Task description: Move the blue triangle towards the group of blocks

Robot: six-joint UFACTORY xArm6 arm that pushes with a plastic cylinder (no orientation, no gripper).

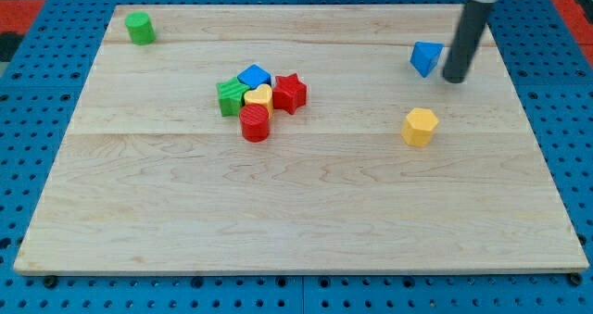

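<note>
Your rod comes down from the view's top right, and my tip (456, 78) rests on the wooden board (306, 212) just to the right of the blue triangle (425, 58), w/ only a thin gap showing; you can't tell from this angle whether the two touch. The tool is a plain dark rod w/ nothing to spread or press together, and it pinches nothing.

The blue triangle sits in the board's upper right, near the far edge, well apart from the group of blocks at centre-left. Below it, towards the view's bottom & slightly left of my tip, you see a yellow hexagon-like block (420, 126) standing alone, near the triangle but not touching it.

The group is tight: a blue block (254, 75), shape approx. pentagonal, at the view's top; a green block (231, 96), shape hard to make out, at the left; a yellow heart-like block (258, 97) in the middle; a red star (289, 93) at the right; a red cylinder (255, 123) at the bottom. Neighbours in the cluster appear to touch.

A green cylinder (140, 27) stands by itself in the board's top left corner, well apart from everything else. The board lies on a blue perforated surface (37, 64).
</note>
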